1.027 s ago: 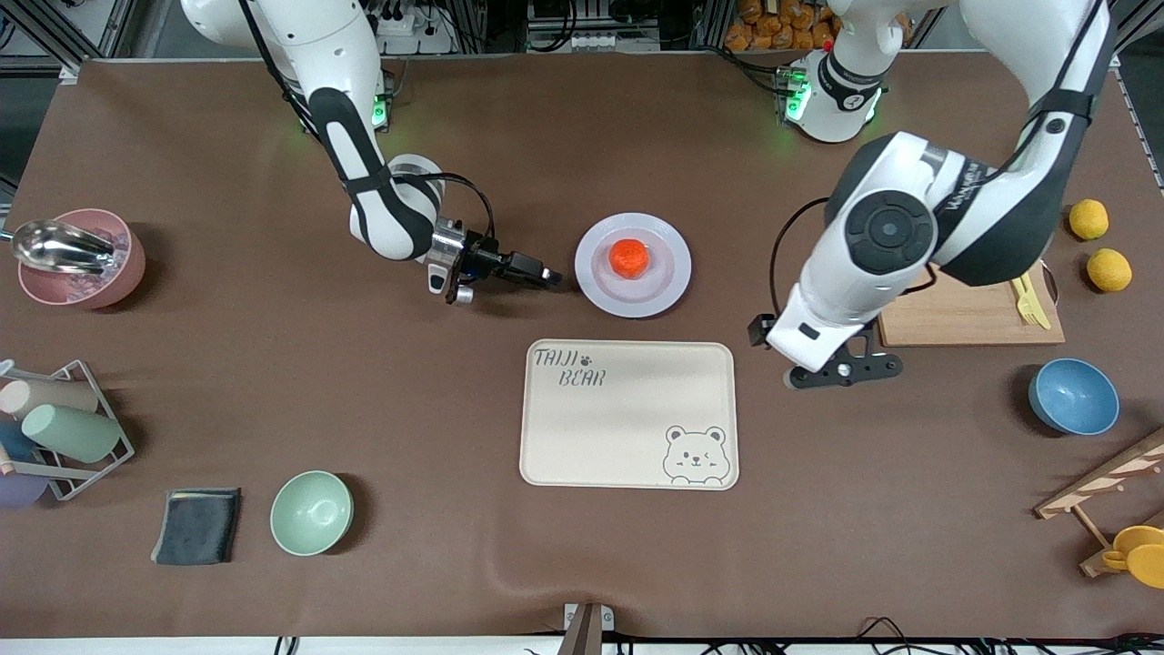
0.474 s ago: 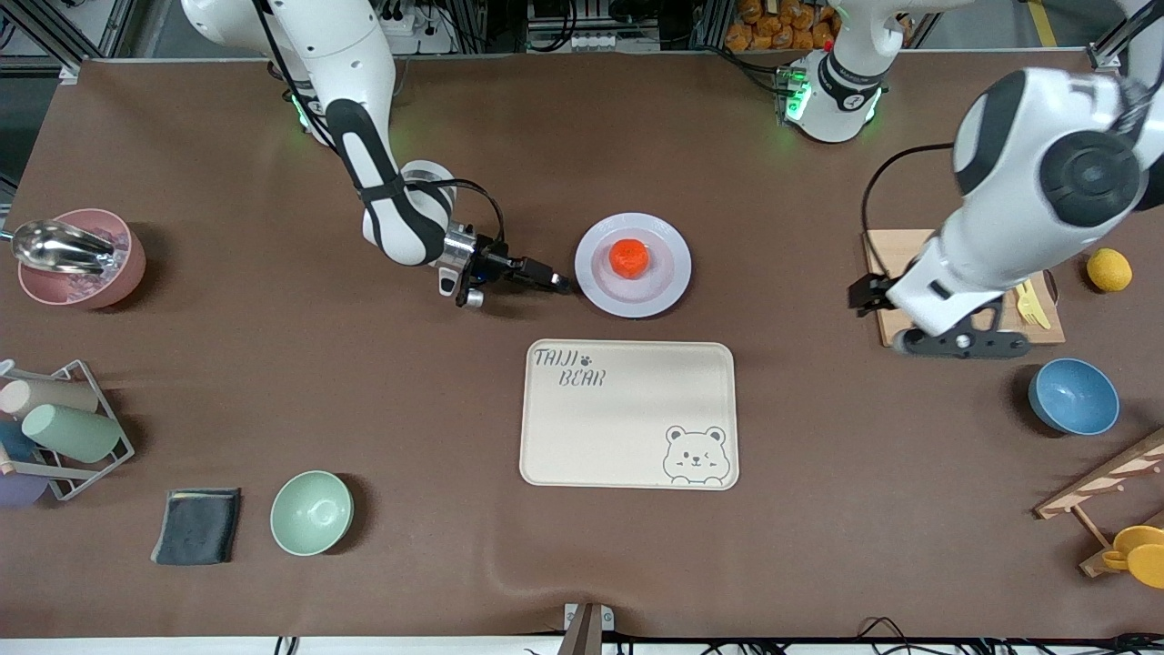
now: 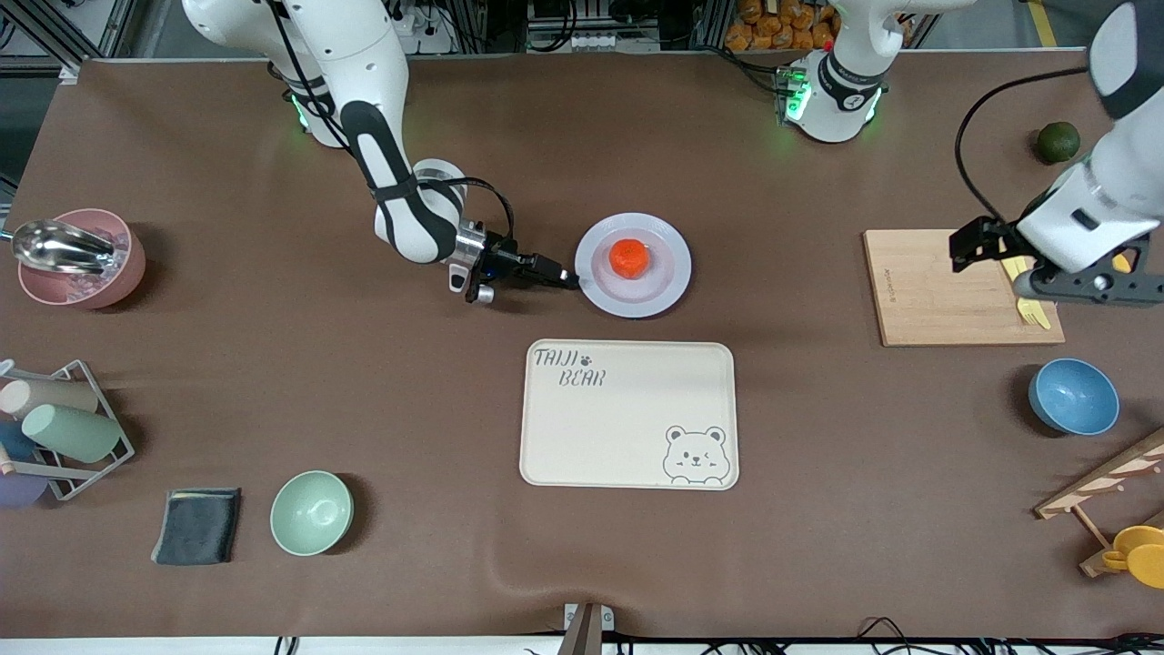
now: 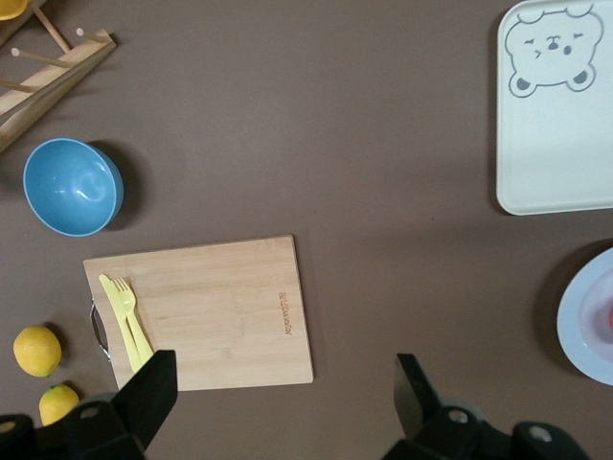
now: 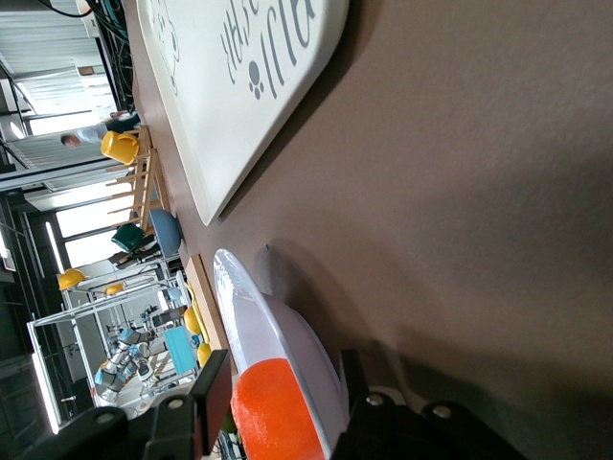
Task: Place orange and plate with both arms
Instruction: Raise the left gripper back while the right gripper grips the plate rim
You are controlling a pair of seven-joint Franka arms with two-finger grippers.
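Closing on the plate [image 3: 633,265] rim from the right arm's end, the right gripper [image 3: 566,279] has its jaws parted around the edge, nothing pinched yet. The orange [image 3: 628,257] sits centred on the plate, which lies just beside the tray [image 3: 628,415], farther from the camera. Plate looks glossy, stiff, likely slippery; the rim is the only hold, and tilting would roll the fruit. Left gripper [image 4: 278,398] hangs wide open over the board [image 3: 962,287], empty, drawing away.

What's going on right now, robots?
Right gripper open at the plate rim. Orange on plate. Left gripper open over cutting board. Nothing blocking.
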